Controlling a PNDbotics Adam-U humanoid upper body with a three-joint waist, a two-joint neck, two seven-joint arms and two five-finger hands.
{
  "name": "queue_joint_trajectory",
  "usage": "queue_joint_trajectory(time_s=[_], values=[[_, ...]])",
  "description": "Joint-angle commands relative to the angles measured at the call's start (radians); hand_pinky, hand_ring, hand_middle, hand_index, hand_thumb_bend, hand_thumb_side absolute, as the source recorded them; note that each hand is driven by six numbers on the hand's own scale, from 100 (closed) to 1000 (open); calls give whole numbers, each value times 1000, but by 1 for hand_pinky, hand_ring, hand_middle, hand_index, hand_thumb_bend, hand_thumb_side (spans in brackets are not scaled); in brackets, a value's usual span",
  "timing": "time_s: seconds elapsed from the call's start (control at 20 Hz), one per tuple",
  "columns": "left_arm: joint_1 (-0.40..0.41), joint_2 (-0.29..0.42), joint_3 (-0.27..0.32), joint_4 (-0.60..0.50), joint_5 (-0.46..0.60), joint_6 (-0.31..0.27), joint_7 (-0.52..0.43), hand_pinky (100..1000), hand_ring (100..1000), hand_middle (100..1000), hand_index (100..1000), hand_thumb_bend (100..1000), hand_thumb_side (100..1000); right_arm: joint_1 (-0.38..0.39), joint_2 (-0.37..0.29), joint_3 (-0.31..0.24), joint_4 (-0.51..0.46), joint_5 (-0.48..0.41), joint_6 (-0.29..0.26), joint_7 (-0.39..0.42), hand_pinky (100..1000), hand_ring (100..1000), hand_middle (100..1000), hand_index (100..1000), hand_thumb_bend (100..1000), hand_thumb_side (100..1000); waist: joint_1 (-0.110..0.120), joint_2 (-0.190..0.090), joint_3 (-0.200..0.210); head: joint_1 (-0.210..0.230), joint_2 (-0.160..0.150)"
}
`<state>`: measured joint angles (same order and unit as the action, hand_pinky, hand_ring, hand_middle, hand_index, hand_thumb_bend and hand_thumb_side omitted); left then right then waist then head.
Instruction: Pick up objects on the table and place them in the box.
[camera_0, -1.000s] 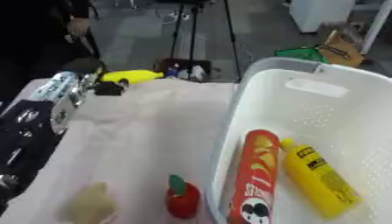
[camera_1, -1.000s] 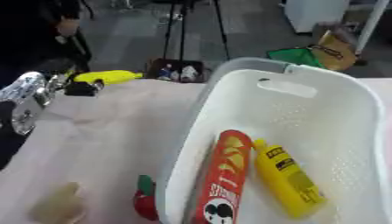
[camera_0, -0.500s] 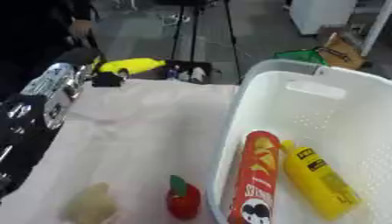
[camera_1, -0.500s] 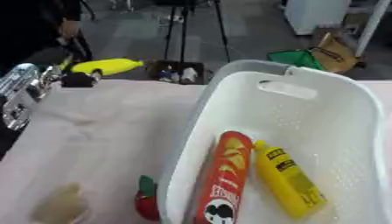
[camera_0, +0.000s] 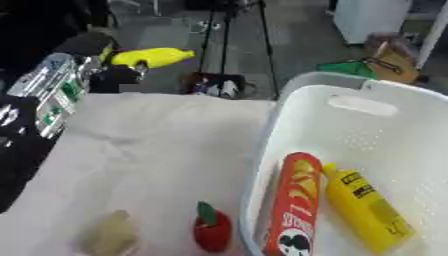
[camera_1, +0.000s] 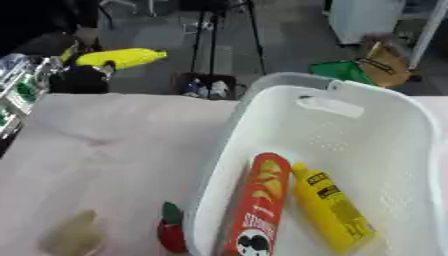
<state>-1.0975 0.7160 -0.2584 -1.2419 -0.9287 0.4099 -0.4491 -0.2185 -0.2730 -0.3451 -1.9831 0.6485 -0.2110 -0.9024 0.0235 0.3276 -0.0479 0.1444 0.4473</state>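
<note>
**Banana up at far left corner; long carry to basket ahead**

Left hand raised at far left table edge, dark fingers curled round one end of yellow banana. Most of banana jutting out free to the right, hanging past table edge over floor. Right hand nowhere in view.

Held by an end only: likely to pivot or slip during the swing across. Dropped now, probably lands on floor, out of reach.

On the cloth-covered table, near front edge: red apple-like fruit just beside basket wall, pale tan lump further left. Neither in the carry path.

White basket at right, already holding red chip can and yellow bottle side by side. Tall rim: too low a carry risks clipping it and knocking banana free. Far half of basket floor taken up by can and bottle.
</note>
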Motion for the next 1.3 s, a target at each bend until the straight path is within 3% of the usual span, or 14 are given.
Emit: queue_joint_trajectory(time_s=[0.05, 0.7, 1.3], values=[[-12, 56, 0, -80, 18, 2, -23, 658, 612, 472, 574, 189, 780, -1, -32, -7, -17, -5, -3, -5, 768, 552, 526, 670, 100, 724, 0, -26, 2, -2, 1], [-41, 73, -50, -395, 104, -8, -119, 658, 610, 462, 570, 193, 781, 6, -43, -5, -17, -8, 1, -5, 770, 554, 527, 670, 100, 724, 4, -52, 14, 4, 10], [-134, -67, -75, -515, 148, -7, -175, 644, 600, 443, 560, 214, 771, 7, -46, 3, -17, -12, 1, -5, 774, 555, 527, 670, 100, 726, 6, -62, 7, 16, 13]])
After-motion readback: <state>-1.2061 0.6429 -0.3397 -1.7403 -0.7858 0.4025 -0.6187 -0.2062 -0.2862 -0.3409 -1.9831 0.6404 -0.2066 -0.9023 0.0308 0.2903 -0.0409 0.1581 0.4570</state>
